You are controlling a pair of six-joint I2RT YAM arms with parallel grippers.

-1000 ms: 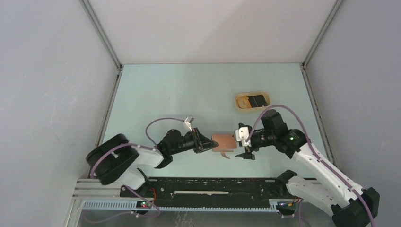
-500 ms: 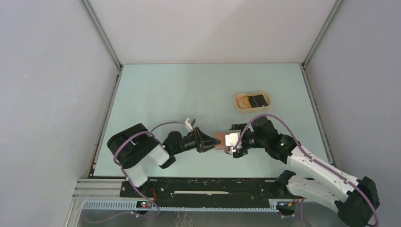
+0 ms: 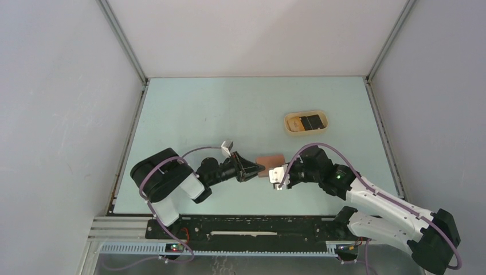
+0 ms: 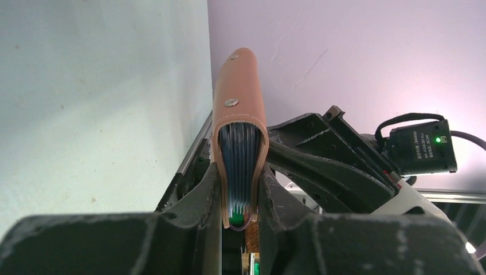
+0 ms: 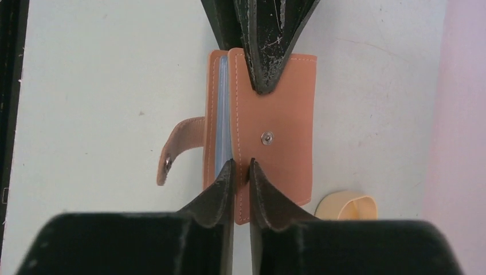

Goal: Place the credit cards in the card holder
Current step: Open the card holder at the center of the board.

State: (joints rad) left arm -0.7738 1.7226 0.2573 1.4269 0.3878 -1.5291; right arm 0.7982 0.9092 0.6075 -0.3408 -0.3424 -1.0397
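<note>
The left claw [image 4: 239, 177] is nearly closed, its two black fingers clamping the card holder [image 5: 281, 114] near one end and carrying it well above the pale green tabletop [image 3: 229, 109], close to the near edge and between the two arms. The holder is a small flat folding wallet of reddish-brown leather-like material with pale stitching along its edges. Its spine is rounded, with metal studs on it. Inside is a stack of thin bluish-grey pockets [image 4: 238, 160] packed tightly together. A soft strap tab [image 5: 179, 143] with a snap at its tip curls loosely off one side, and the matching snap stud [image 5: 267, 137] sits on the front cover. It looks light and limp: the covers should bend easily and the smooth pockets will likely slip against each other. A firm pinch across the spine end looks best for steadying it, with a grip on the edge of one cover alone to peel it open. The right claw [image 5: 239, 172], from the opposite end, has its fingers drawn close on the free edge of that front cover. Well apart toward the far right lies the beige oval tray [image 5: 335, 200]; flat tan and black card-like pieces lie in it, too small to tell whether they are credit cards.
</note>
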